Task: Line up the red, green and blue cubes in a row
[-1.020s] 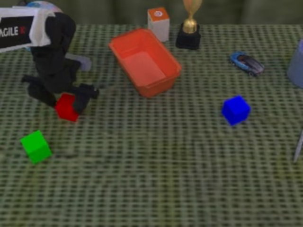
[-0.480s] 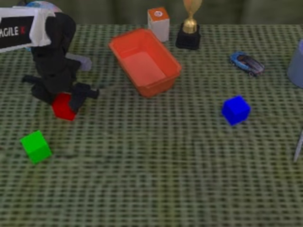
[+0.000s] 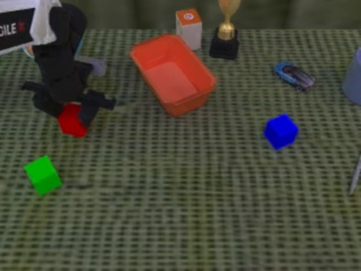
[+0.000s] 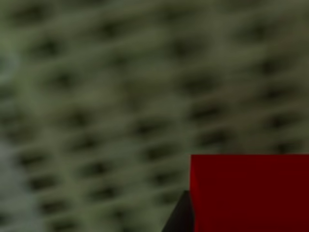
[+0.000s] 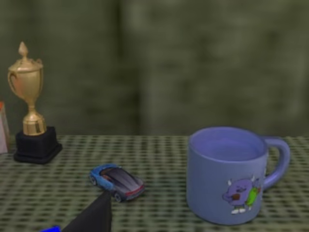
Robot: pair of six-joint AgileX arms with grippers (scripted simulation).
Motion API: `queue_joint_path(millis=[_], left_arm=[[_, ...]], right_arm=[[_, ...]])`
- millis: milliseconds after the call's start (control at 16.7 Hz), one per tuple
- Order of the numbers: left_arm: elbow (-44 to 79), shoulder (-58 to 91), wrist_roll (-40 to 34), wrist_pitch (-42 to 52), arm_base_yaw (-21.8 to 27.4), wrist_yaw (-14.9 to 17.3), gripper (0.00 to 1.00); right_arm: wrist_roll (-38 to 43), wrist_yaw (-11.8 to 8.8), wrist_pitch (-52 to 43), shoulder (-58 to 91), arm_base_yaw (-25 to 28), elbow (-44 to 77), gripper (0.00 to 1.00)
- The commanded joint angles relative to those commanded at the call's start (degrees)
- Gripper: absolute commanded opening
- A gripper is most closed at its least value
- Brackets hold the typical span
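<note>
My left arm reaches down at the far left of the surface (image 3: 180,226), and its fingers (image 3: 70,113) are clamped on the red cube (image 3: 72,120), one dark finger on each side of it. The left wrist view shows the cube's red face filling one corner, with a dark finger edge touching it and the woven mat blurred behind. The green cube (image 3: 43,175) sits nearer than the fingers and slightly to their left, apart from them. The blue cube (image 3: 281,131) lies well off to their right. Farther back, the orange tray (image 3: 172,73) stands just right of the fingers, its floor bare. Behind it are the white box (image 3: 189,28) and a gold trophy (image 3: 226,35). Only a sliver of my right arm shows at the right edge, and I cannot tell how its fingers stand; beyond them its wrist view shows a toy car (image 5: 117,182) and a blue mug (image 5: 231,172), with nothing visible inside.
</note>
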State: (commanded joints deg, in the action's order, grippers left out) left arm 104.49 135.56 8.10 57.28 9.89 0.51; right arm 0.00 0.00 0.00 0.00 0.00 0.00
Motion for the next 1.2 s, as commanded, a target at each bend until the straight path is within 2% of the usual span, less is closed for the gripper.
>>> queue_joint_path(millis=[240, 540, 660, 900, 1200], left_arm=[[4.8, -2.8, 0.1, 7.9, -0.5, 0.0, 0.0], [5.1, -3.2, 0.1, 8.4, -0.1, -0.1, 0.0], [3.6, -4.3, -1.8, 8.1, 1.5, -0.1, 0.0], [-4.7, -10.4, -12.9, 6.2, 8.7, -0.5, 0.0], [-20.9, -21.6, -35.4, 2.9, 21.5, -1.0, 0.0]], right_arm=[[0.0, 0.0, 0.0, 0.0, 0.0, 0.0, 1.0], [0.0, 0.0, 0.0, 0.0, 0.0, 0.0, 1.0], [0.0, 0.0, 0.0, 0.0, 0.0, 0.0, 1.0], [0.0, 0.0, 0.0, 0.0, 0.0, 0.0, 1.0], [0.0, 0.0, 0.0, 0.0, 0.0, 0.0, 1.0]])
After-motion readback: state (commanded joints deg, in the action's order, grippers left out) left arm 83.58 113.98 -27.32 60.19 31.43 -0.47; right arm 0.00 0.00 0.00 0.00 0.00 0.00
